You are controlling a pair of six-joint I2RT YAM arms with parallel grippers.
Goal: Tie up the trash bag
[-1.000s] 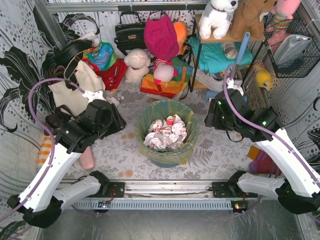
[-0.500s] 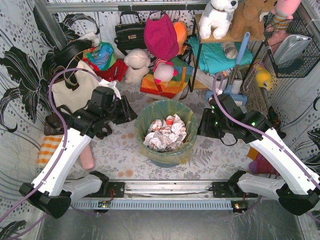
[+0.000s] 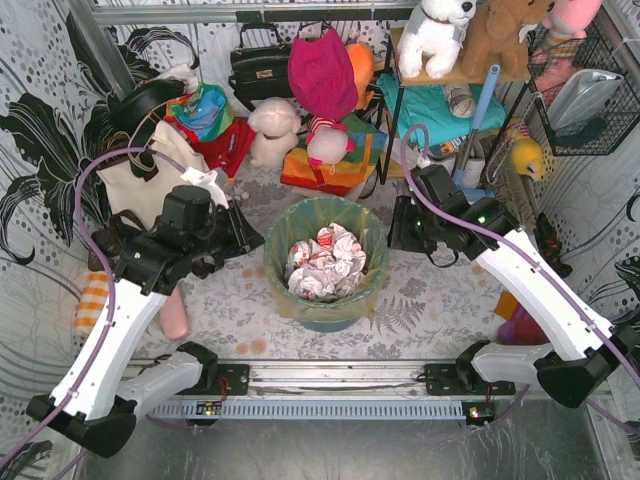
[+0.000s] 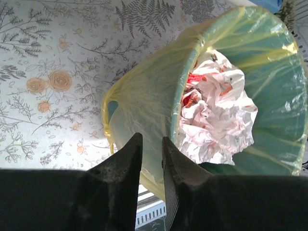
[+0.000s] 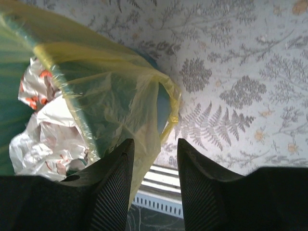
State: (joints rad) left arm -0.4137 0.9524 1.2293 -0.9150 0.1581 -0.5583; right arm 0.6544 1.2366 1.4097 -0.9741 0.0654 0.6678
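The trash bag is thin yellow-green film lining a teal round bin in the middle of the floor, with crumpled white paper inside. Its edge folds down over the bin's outside. My left gripper is at the bin's left rim. In the left wrist view its jaws stand a narrow gap apart, with the bag's folded-over skirt showing in the gap. My right gripper is at the right rim. Its jaws stand partly open, with loose film hanging by the left finger.
A cream tote bag lies behind the left arm, and a pink object lies on the floor beside it. Plush toys, a black handbag and a shelf crowd the back. A metal rail runs along the front.
Both grippers have moved inward to the bin's rim, one on each side. The left jaws have narrowed. The right jaws narrowed a little, then began to open.
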